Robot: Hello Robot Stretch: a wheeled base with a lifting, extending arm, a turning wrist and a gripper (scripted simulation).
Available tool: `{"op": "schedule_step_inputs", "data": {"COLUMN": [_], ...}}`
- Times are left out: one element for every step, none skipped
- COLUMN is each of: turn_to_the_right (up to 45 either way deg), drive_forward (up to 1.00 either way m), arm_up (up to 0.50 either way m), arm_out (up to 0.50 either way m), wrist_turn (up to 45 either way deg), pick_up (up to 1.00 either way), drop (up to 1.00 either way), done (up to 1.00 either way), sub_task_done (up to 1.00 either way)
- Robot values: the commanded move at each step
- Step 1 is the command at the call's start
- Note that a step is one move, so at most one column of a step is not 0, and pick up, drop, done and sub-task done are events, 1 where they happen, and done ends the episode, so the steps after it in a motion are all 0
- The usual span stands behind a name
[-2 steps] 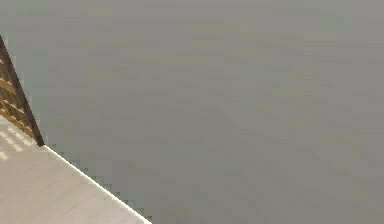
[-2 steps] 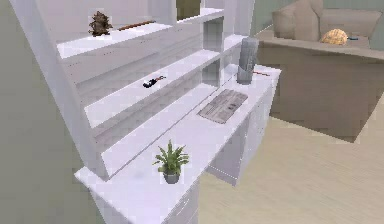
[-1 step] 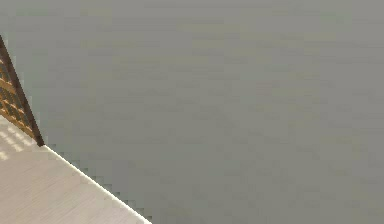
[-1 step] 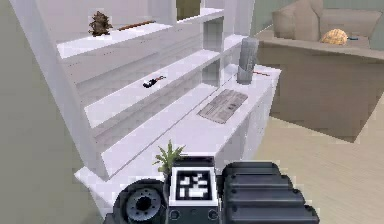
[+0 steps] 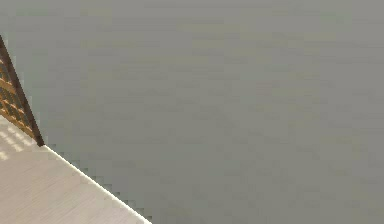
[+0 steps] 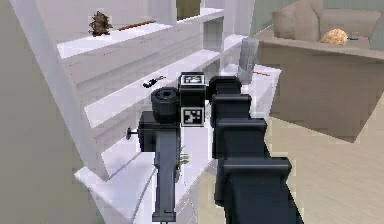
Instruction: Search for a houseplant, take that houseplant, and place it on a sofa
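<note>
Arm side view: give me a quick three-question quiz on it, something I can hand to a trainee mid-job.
1. True or false: the sofa stands at the arm side view's upper right.
2. What colour is the shelf unit? A) white B) black C) red
3. Fill in: the small brown thing sits on the shelf unit's ____ shelf.

Key: 1 true; 2 A; 3 top.
</note>
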Motion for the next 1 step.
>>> {"op": "schedule_step_inputs", "data": {"turn_to_the_right": [0.0], "drive_forward": [0.00], "arm_up": [0.00], "arm_out": [0.00], "wrist_turn": [45.0], "pick_up": [0.00], "drop": [0.00], "done": [0.00], "sub_task_done": [0.00]}}
